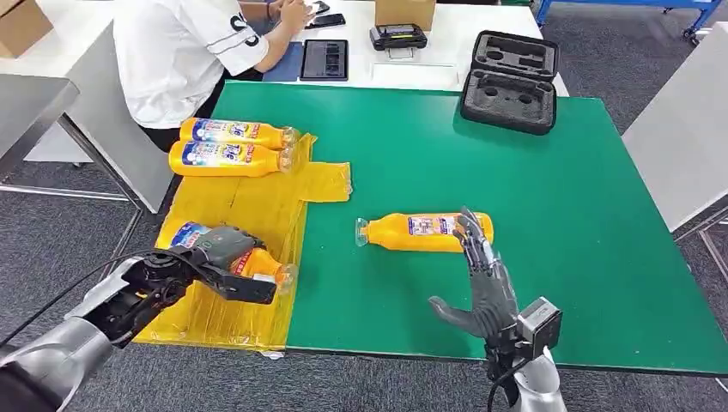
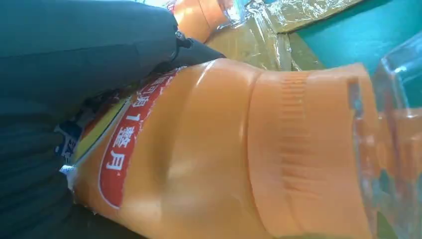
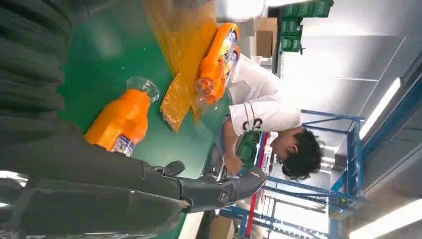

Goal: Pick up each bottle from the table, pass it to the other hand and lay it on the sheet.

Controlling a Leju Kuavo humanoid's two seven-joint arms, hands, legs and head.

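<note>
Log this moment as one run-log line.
left hand: holds bottle over yellow sheet | right hand: open, near bottle on table | bottles on sheet: two | table: green

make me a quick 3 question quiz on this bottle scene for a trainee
1. True or false: the left hand grips a bottle over the yellow sheet.
2. How many bottles lie side by side at the far end of the sheet, next to the seated person?
3. Where is the one bottle off the sheet? A) in the black case B) on the green table, just ahead of the right hand C) on the floor

Key
1. True.
2. Two.
3. B; the right hand holds nothing, fingers apart.
</note>
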